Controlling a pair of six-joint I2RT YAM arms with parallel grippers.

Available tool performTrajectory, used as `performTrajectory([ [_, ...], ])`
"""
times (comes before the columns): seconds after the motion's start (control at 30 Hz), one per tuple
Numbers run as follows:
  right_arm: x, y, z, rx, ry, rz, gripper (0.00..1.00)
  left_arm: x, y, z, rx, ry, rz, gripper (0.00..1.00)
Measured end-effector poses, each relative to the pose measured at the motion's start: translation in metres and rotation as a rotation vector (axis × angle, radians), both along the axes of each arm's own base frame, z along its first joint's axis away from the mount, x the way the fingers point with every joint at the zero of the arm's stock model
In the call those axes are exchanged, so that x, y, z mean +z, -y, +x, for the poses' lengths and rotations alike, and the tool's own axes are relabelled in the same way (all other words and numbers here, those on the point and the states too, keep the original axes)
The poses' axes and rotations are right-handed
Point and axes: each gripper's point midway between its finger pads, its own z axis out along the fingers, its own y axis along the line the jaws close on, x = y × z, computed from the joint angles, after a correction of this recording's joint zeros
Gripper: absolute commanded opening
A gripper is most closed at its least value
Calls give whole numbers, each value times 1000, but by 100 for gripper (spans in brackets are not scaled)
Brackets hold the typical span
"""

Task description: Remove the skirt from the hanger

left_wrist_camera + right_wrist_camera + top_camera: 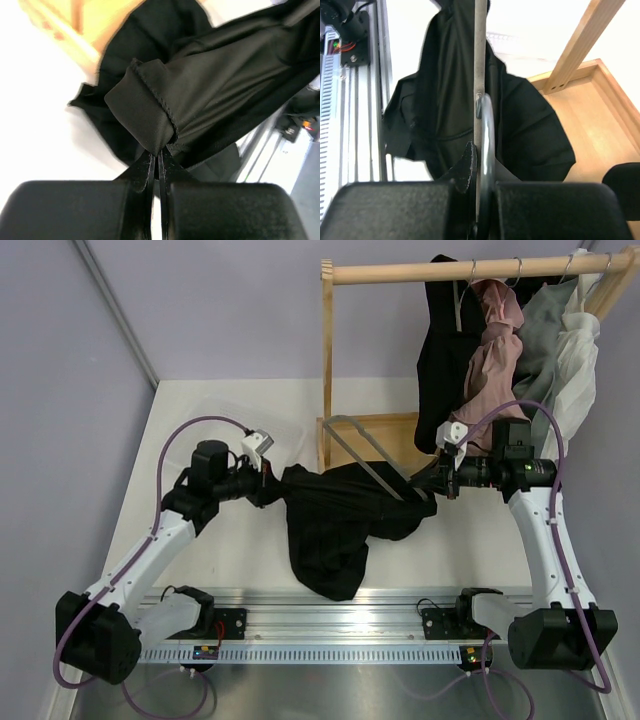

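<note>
**Claw state**
- The left claw (272,480) is fully closed on a folded edge of the skirt (335,525). In the left wrist view, a hemmed fold of black cloth is pinched at the fingertips (151,162).
- The right claw (428,483) is closed on the hanger (338,420) at its hook end. In the right wrist view, the grey bar (480,60) and the curved metal hook (488,125) run straight out from between the jaws.

**Position of the skirt (reference: the hanger)**
- The skirt is held up between the two claws, draped over the hook-end half of the hanger.
- Most of the cloth spreads to the hanger's near side, towards the arm bases.
- The far corner of the hanger is bare and is held in the air above the base of the wooden rack (327,360).

**Governing relation**
- The long axis of the hanger runs diagonally from the right claw up and left towards the rack post.
- The skirt is stretched across this axis. Its gripped edge is to the left of the hanger, and its other end is bunched at the hook end, touching the right claw.
- The left claw is well clear of the hanger. The right claw is on it.

**Next move (judgement)**
- The two grips must separate: the right claw anchors the hanger while the left claw opens and lets go of the cloth.
- The frames do not show whether the waistband is clipped to the hanger or only looped over it.
</note>
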Motion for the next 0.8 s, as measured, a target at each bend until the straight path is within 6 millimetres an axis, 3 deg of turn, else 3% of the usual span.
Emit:
performTrajectory([
  [0.07, 0, 0, 4, -20, -1, 13, 0, 2, 8, -8, -51, -5, -26, 24],
  [0.1, -1, -1, 5, -31, -1, 17, 0, 3, 15, -15, -89, -6, -42, 37],
  [0.13, -2, -1, 7, -45, -5, 24, 0, 5, 21, -20, -124, -2, -55, 59],
  [0.23, -3, -9, 13, -73, -14, 28, 0, 12, 36, -35, -205, 16, -87, 81],
  [0.33, -1, -28, 17, -54, -3, 20, 0, 26, 35, -41, -207, 85, -117, 87],
  [0.43, -3, -46, 21, -29, -17, 7, 0, 58, 29, -45, -187, 225, -149, 89],
  [0.6, -4, -47, 42, -35, -23, -47, 0, 107, 14, -46, -142, 465, -139, 98],
  [0.8, 1, -34, 34, 45, 97, -202, 0, 113, -2, -47, -127, 638, -57, 99],
])
